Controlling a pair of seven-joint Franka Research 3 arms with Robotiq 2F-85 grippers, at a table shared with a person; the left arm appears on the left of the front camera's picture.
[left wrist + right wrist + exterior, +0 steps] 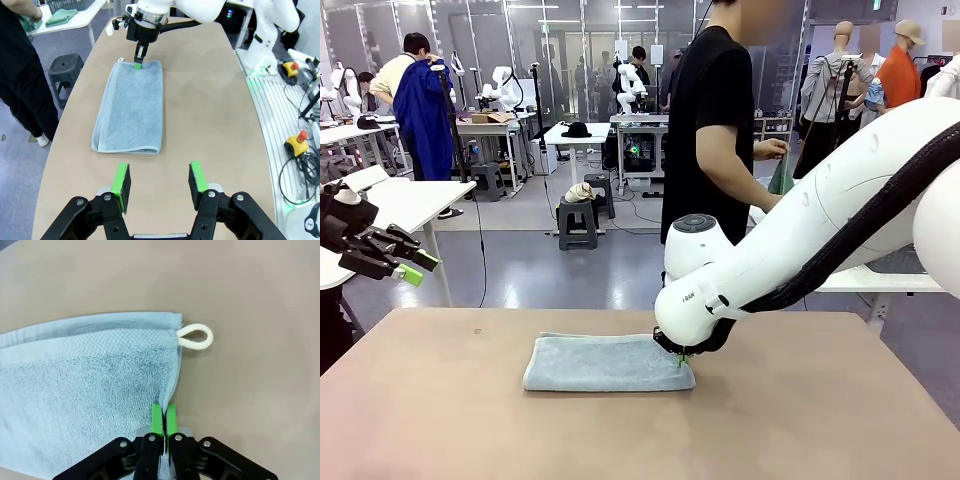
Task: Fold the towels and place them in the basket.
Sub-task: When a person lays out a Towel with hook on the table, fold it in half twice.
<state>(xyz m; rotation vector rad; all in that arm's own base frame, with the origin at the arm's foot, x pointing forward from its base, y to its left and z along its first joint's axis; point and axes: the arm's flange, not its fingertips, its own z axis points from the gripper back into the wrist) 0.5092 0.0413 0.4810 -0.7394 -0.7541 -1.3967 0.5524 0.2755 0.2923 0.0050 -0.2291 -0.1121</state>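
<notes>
Closest to the lens, one white right arm (pixel 840 210) sweeps down to the towel's right end, hiding most of its own gripper in the front view. One tan table (pixel 800 420) lies under the towel. One person (pixel 710 120) in a black shirt stands beyond the towel, partly covered by the arm. One light blue towel (pixel 605 362) lies flat and folded double near the table's middle, its layers showing at the end nearest the left gripper. The left gripper (pixel 160 182) hangs well apart from the towel, fingers spread wide and holding nothing. The right gripper (pixel 164 412) has its green pads pressed together on the towel's short edge. One white loop (pixel 196 336) sticks out from the towel's corner just beside that pinch.
</notes>
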